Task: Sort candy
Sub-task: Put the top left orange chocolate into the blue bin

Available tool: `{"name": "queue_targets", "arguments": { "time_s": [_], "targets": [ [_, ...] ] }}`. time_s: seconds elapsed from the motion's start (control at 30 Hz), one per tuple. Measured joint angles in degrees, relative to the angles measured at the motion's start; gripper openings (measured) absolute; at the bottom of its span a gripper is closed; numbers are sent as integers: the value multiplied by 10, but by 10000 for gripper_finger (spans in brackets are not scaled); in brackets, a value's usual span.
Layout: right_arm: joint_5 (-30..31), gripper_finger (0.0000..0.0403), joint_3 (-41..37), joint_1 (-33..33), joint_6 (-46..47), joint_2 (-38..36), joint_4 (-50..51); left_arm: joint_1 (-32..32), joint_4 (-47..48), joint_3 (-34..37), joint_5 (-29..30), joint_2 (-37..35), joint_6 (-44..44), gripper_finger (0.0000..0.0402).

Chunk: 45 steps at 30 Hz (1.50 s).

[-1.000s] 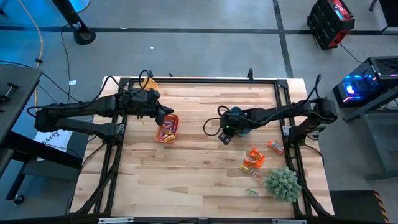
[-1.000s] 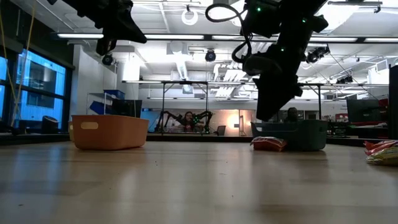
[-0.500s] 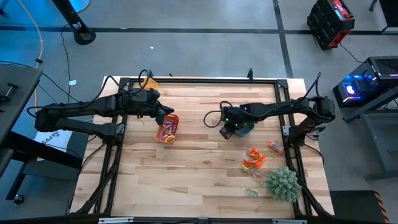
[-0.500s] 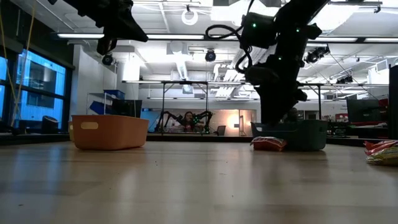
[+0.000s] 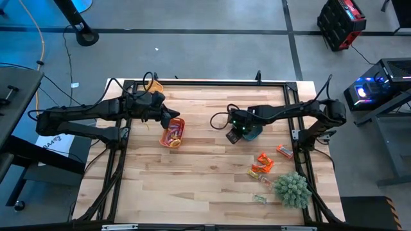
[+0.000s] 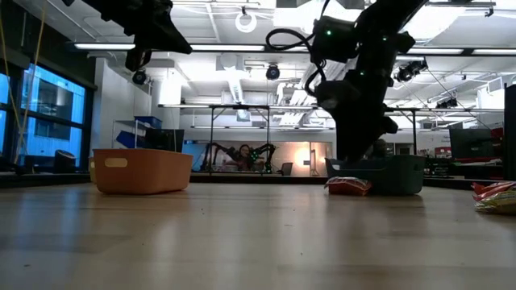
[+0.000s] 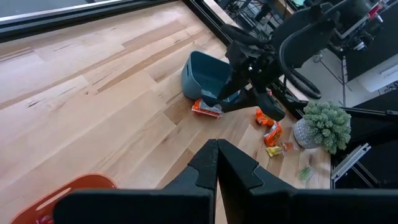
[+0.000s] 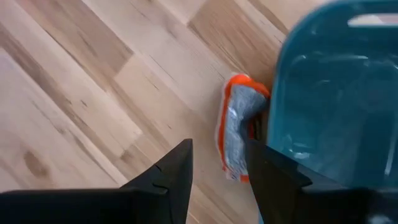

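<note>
My right gripper [image 8: 217, 157] is open and points down over an orange-and-grey wrapped candy [image 8: 238, 126]. That candy lies on the wood with one side against the teal tray's wall [image 8: 333, 93]. The fingertips stand just short of the candy, one on each side, without touching it. In the high view this gripper [image 5: 232, 136] is at the teal tray's [image 5: 252, 131] left side. My left gripper [image 5: 170, 120] is shut and empty, held above the orange tray [image 5: 173, 133], which holds several candies. More candies [image 5: 262, 164] lie on the table's right part.
A spiky green plant ball [image 5: 292, 189] stands near the table's right near corner, with a small green candy [image 5: 259, 199] beside it. A yellow tray [image 5: 153, 85] sits at the far left edge. Bare wood spans the middle and the near left. A person sits in the room behind [image 6: 242, 155].
My right gripper has moved toward the far edge and the teal tray, come down closer to the table, and tipped from a slant to more upright over the candy beside the tray.
</note>
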State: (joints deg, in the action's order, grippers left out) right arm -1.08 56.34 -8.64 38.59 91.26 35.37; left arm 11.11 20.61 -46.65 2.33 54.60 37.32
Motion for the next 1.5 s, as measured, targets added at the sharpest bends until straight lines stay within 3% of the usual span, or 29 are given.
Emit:
{"name": "queue_targets", "arguments": {
  "time_s": [0.7, 0.8, 1.0, 1.2, 1.5],
  "targets": [
    [21, 140, 1, -4, -16, 46, 20, 0, -10, 0, -2, 29, 0, 0],
    [9, 113, 1, 1, -38, 60, 20, 0, -11, 0, -2, 35, 0, 0],
    [-9, 14, 1, 16, -44, 78, 11, 0, -12, 0, -2, 40, 0, 0],
    [-9, 5, 39, 25, -59, 49, 49, 0, -13, 0, -2, 37, -8, 0],
    [144, 2, 135, 10, -87, -34, 258, 0, -12, 0, -2, 37, -10, 0]
  ]
}}
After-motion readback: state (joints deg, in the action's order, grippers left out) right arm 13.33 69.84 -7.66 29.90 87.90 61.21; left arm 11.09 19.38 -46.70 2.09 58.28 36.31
